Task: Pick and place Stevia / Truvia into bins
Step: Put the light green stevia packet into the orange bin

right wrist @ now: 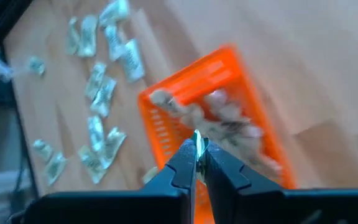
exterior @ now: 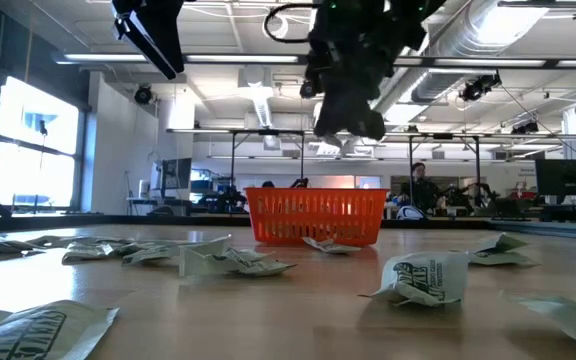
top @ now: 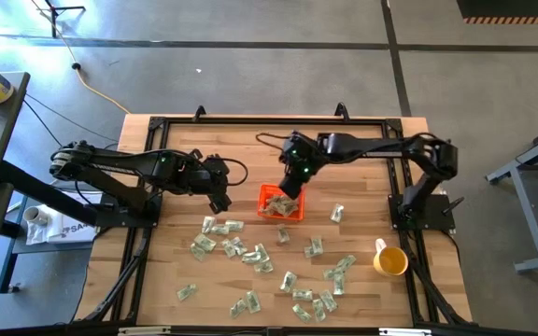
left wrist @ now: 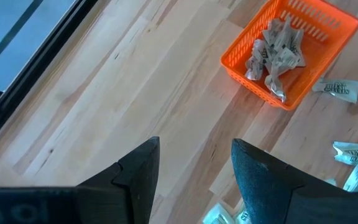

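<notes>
Above the orange bin [top: 279, 203], right claw [right wrist: 197, 149] pinches a sachet [right wrist: 197, 139]; released off-centre, it may miss. Left claw [left wrist: 194, 171] is spread, empty.

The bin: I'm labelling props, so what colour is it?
Orange-red, with slotted walls; the bin shows best in the left wrist view.

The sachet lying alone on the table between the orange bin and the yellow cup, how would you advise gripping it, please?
That sachet lies flat and apart from the others, with bare wood around it, so a descent from straight above looks best, probably with the right pincer, now over the orange bin. Pinch across its narrow width near the middle, pressing lightly so the crumpled paper rises between the fingers.
</notes>
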{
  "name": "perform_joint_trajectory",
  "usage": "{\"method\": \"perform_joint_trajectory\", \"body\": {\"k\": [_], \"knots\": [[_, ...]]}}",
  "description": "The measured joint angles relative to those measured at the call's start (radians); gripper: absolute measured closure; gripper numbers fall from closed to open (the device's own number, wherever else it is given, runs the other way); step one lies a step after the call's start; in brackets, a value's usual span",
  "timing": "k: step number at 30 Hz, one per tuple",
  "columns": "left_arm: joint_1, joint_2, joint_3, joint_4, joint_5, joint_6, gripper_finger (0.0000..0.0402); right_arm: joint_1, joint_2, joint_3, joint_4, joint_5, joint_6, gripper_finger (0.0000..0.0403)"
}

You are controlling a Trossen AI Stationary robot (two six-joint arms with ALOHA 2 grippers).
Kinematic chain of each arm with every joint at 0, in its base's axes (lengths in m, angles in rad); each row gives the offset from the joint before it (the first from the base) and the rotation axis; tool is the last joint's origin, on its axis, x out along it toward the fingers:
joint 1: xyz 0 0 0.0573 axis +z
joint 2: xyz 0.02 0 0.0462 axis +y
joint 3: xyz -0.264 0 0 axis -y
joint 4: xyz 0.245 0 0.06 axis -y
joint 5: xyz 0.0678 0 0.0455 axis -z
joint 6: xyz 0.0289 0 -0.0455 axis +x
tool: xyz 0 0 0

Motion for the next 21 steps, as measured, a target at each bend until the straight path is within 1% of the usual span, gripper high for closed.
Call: {"method": "perform_joint_trajectory", "body": {"k": [2, 5, 8, 14, 16, 18, 21], "knots": [[0.000, 0.000, 0.000, 0.000, 0.000, 0.001, 0.0170, 0.011, 0.041, 0.007, -0.002, -0.029, 0.000, 0.0383], [0.000, 0.000, 0.000, -0.002, 0.000, 0.001, 0.0170, 0.036, 0.080, 0.011, -0.006, -0.014, 0.000, 0.0366], [0.000, 0.000, 0.000, -0.004, 0.000, 0.002, 0.0170, 0.059, 0.087, 0.013, -0.012, 0.022, -0.001, 0.0323], [0.000, 0.000, 0.000, -0.003, 0.000, 0.015, 0.0170, 0.085, 0.060, 0.013, -0.077, 0.131, 0.000, 0.0209], [0.000, 0.000, 0.000, -0.003, 0.000, 0.018, 0.0170, 0.093, 0.038, 0.014, -0.142, 0.188, -0.015, 0.0175], [0.000, 0.000, 0.000, -0.002, 0.000, 0.018, 0.0170, 0.106, 0.019, 0.014, -0.238, 0.265, -0.058, 0.0150], [0.000, 0.000, 0.000, 0.000, 0.000, 0.018, 0.0170, 0.127, -0.009, 0.006, -0.377, 0.336, -0.163, 0.0130]]}}
